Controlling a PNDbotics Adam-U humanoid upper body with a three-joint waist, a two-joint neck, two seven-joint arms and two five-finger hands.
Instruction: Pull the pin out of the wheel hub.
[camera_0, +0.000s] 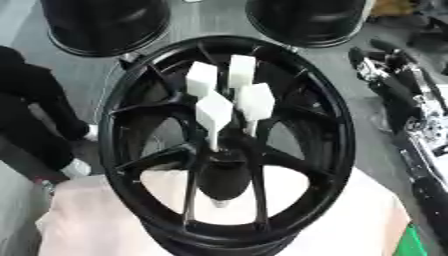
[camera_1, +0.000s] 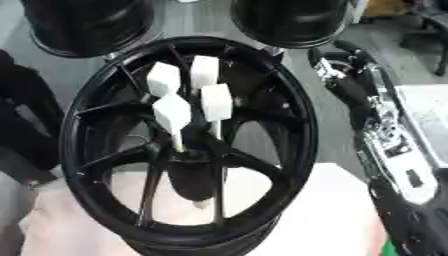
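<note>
A black wheel (camera_0: 226, 145) stands on a pale cloth (camera_0: 96, 220), its spokes meeting at the hub (camera_0: 223, 160) near the middle. Four white pins (camera_0: 229, 95) with block-shaped heads rise from the hub, close together. The right arm (camera_1: 385, 145) runs down the right side beside the rim; its hand (camera_1: 337, 57) sits at the top, apart from the pins, open

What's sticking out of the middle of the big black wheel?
Four white pins with blocky tops stand in the centre hub of the black spoked wheel. Their lower ends are hidden inside the hub.
</note>
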